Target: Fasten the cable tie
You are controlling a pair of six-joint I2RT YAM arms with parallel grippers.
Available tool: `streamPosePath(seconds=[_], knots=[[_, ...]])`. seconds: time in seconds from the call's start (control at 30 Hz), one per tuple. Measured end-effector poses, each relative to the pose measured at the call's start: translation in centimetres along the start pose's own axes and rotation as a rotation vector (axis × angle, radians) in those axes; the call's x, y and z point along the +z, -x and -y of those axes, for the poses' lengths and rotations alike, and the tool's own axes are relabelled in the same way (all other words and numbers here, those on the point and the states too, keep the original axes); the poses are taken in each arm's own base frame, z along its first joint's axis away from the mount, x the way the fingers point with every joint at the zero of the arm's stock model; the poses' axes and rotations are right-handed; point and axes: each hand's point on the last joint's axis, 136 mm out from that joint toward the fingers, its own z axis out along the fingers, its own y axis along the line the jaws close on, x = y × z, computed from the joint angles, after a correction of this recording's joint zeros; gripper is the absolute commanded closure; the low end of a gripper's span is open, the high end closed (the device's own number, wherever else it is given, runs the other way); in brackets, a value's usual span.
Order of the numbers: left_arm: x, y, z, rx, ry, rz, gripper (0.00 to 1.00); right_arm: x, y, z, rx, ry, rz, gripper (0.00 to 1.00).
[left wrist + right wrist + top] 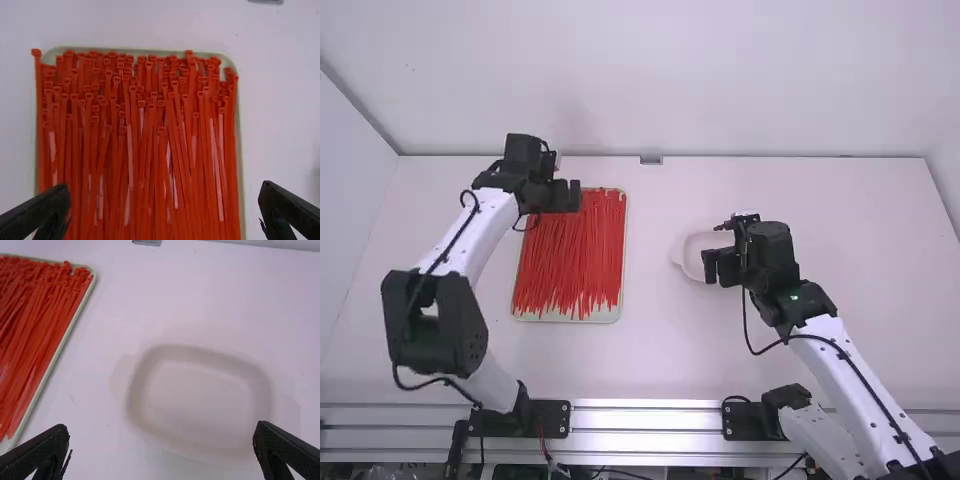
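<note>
- The left gripper (165, 220) is spread wide with nothing between its fingers. It hangs over the pile of orange cable ties (135, 145), apart from them.
- That wide spread, pointed down at the pile, looks meant for dropping onto a single tie. No tie has been lifted out yet.
- The cable ties lie side by side on a pale tray (619, 318), left of the table's middle. They run near to far, with their square heads bunched at the far end.
- The left arm (470, 235) climbs from its near-left base, folds at a black elbow and reaches far and right. Its wrist is tipped down above the tray's far part.
- The right gripper (160, 452) is also parted and carries nothing. It is poised above a shallow white dish (200, 395).
- The dish sits on the white table (840, 220), right of the tray and well apart from it. It is probably where a fastened tie belongs.
- The right arm (830, 340) leans from its near-right base far and left, with its wrist angled down at the dish.
</note>
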Motion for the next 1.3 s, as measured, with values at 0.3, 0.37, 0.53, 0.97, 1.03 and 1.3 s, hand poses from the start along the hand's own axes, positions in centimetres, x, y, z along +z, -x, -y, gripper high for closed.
streamPosePath(seconds=[0.3,0.37,0.53,0.97,1.03,1.3], knots=[[7.5,-1.0,0.7,0.021,-0.012,-0.067,0.0,0.0,0.0,0.1,0.003,-0.002,0.001,0.02],[8.5,-1.4,0.9,0.021,-0.014,-0.077,0.01,0.0,0.0,0.3,0.009,-0.005,0.001,0.02],[10.1,-1.4,0.9,0.014,-0.017,-0.068,0.08,0.0,0.0,1.0,0.02,-0.021,0.001,0.01],[11.8,-1.9,0.7,-0.007,-0.027,-0.002,0.36,0.0,0.0,0.8,0.018,-0.013,-0.001,0.01],[11.8,-1.9,0.7,-0.007,-0.028,0.003,0.42,0.0,0.0,0.9,0.023,-0.017,0.0,0.01],[12.1,-2.1,0.6,-0.017,-0.03,0.017,0.53,0.0,0.0,0.8,0.016,-0.017,-0.001,0.01]])
